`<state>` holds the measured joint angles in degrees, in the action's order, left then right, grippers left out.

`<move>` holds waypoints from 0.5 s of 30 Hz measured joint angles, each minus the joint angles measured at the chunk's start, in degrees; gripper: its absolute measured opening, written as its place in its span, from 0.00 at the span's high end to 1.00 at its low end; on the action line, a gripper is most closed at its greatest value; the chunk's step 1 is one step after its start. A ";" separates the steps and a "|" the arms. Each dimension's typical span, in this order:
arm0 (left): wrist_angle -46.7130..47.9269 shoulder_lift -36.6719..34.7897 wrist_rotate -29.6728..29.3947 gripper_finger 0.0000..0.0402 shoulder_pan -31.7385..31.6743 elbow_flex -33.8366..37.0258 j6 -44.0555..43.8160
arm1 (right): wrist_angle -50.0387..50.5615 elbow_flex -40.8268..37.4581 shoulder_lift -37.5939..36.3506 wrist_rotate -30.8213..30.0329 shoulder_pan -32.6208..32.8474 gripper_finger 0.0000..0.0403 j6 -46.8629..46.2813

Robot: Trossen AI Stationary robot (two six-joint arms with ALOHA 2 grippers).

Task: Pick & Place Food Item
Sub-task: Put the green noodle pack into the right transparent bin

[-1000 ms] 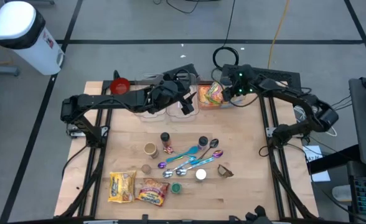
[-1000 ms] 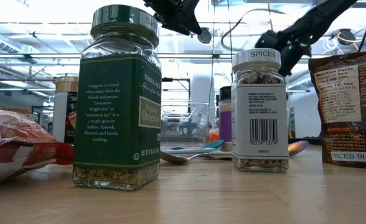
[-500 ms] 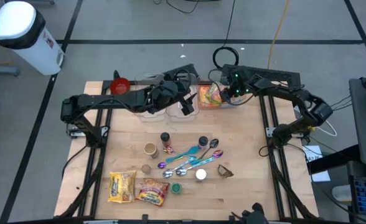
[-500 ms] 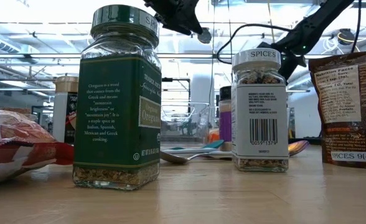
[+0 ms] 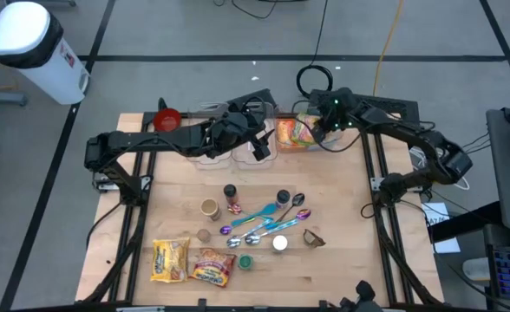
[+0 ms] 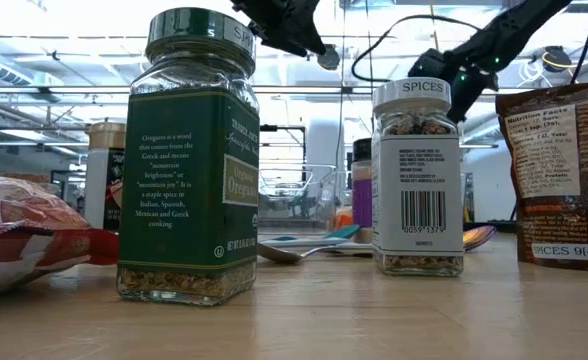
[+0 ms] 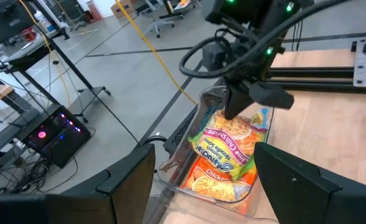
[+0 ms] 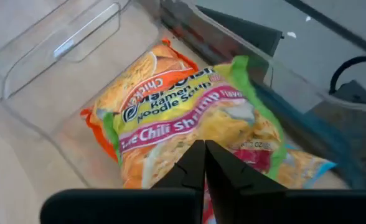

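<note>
Right end effector (image 8: 204,163) lifted, three ramen packets (image 8: 189,118)

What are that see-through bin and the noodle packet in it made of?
The bin looks like clear rigid plastic: the wood shows through its glossy, moulded walls. The noodle packet seems thin printed plastic film, crinkled and shiny. The right gripper, fingers together, hovers above it.

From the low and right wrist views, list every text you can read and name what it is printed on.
"SPICES": lid of the small clear jar.
"Oregano": label of the green jar; its smaller lines are partly blurred.
"Nutrition Facts", "SPICES 9(4)": brown pouch.
"Ramen Noodle Soup", "Chili Shrimp": noodle packet in the clear bin.
Barcode digits on the small jar: too small to trust.
</note>
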<state>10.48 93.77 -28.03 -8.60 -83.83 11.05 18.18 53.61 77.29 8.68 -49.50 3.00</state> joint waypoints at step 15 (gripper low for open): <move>-0.02 -0.02 0.02 0.30 0.02 -0.02 -0.72 | 13.72 8.65 -0.78 -6.95 -1.16 0.95 -2.38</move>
<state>10.46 93.76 -28.01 -8.58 -83.85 10.33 31.90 62.26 76.51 1.74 -50.65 0.62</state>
